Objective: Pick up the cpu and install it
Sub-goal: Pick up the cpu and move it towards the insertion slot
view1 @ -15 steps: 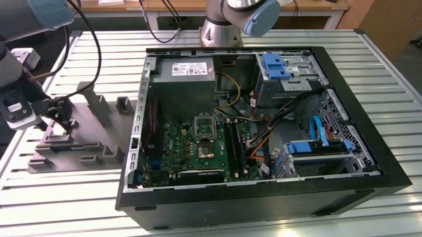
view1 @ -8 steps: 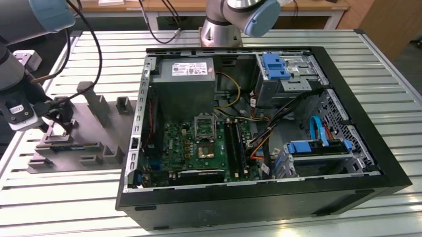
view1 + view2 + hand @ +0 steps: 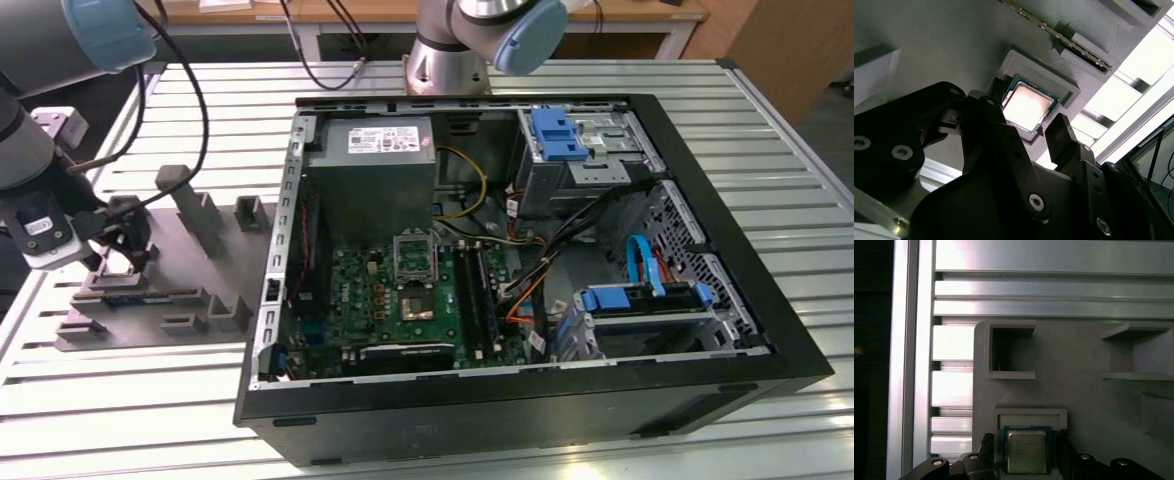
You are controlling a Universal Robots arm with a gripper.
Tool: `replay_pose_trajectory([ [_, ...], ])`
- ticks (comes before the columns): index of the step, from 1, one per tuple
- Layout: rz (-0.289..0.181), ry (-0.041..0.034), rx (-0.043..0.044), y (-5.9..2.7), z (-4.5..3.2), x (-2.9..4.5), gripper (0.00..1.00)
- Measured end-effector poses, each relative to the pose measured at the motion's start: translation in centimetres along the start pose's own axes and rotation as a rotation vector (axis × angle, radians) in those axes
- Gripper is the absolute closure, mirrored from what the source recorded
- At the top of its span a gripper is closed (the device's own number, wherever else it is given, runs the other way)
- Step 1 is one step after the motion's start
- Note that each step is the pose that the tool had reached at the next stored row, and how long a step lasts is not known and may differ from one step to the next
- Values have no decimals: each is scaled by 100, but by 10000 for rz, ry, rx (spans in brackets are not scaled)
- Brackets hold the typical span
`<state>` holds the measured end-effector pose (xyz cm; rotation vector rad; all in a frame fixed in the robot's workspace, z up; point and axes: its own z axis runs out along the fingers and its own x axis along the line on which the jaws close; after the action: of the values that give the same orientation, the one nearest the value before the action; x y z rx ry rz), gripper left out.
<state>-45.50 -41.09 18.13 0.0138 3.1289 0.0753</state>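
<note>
Arm: I have my 1 arm [image 3: 20, 150] reaching down at the exterior view's left, over the grey tray [image 3: 147, 300] that sits on the slatted metal counter [image 3: 134, 400].
Fingers: the gripper [image 3: 118, 255] hangs low over the tray with its 2 black fingers [image 3: 1061, 135] spread, 1 on each side of the cpu [image 3: 1026, 105]. In the first wrist view I see a thin gap between the chip and the fingers [image 3: 988, 440], so nothing is pinched.
Cpu: it lies flat, pale metal top up, in a shallow square pocket [image 3: 1029, 416] of the tray, near the tray's edge. Both wrist views show it there, right between the fingertips.
Tray: plain grey moulding, with 2 deeper open-sided pockets further along its surface in the first wrist view.
Computer case: the open case [image 3: 534, 420] lies on the counter to the exterior view's right of the tray, well apart from the gripper.
Socket: a silver-framed socket [image 3: 414, 250] sits on the green board [image 3: 367, 290] inside the case, just below the grey box [image 3: 380, 190] with the white label.
</note>
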Motion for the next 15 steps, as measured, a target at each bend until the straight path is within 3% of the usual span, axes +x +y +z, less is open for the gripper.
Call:
replay_pose_trajectory([
  [15, 2, -1, 6, -10, 8, -2, 40],
])
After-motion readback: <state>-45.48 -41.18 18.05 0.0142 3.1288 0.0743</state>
